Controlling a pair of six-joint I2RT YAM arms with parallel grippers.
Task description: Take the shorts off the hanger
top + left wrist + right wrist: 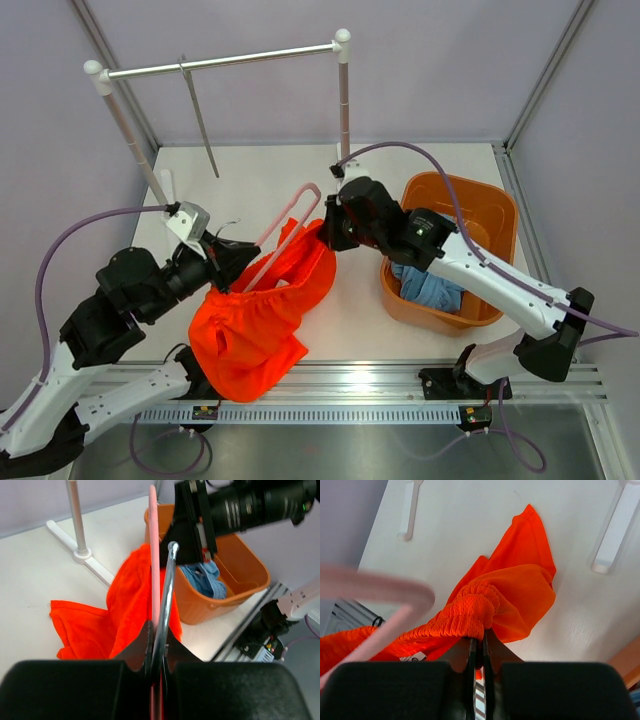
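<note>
Weighing the risks, we see 2 grips set against each other. Our left gripper [228,262] is clamped tight on the metal hook [167,590] of the pink hanger [310,186]. Our right gripper [328,228] is pinched on the bunched waistband of the orange shorts [262,320]. These sag in a heap from the hanger toward 6 o'clock and hang in the air above the table [260,180] near its front edge. The waistband seems to wrap the hanger's lower end (we cannot tell how much of it is looped on). The blue shorts [432,288] lie in the orange bin [485,210], at 3 o'clock of the hanger.

We judge that 4 things could go wrong.
- If the right arm pulls toward 3 o'clock while the elastic is caught round the hanger's corner, the cloth may stretch and snag rather than slide off.
- The same pull could twist the thin hook in the left grip.
- The right pinch holds only a small fold of waistband, so a hard tug could let it slip out, leaving the shorts on the hanger.
- The 2 wrists are near each other, with the hanger's far end just beside the right wrist, so a careless swing could knock them together.
</note>
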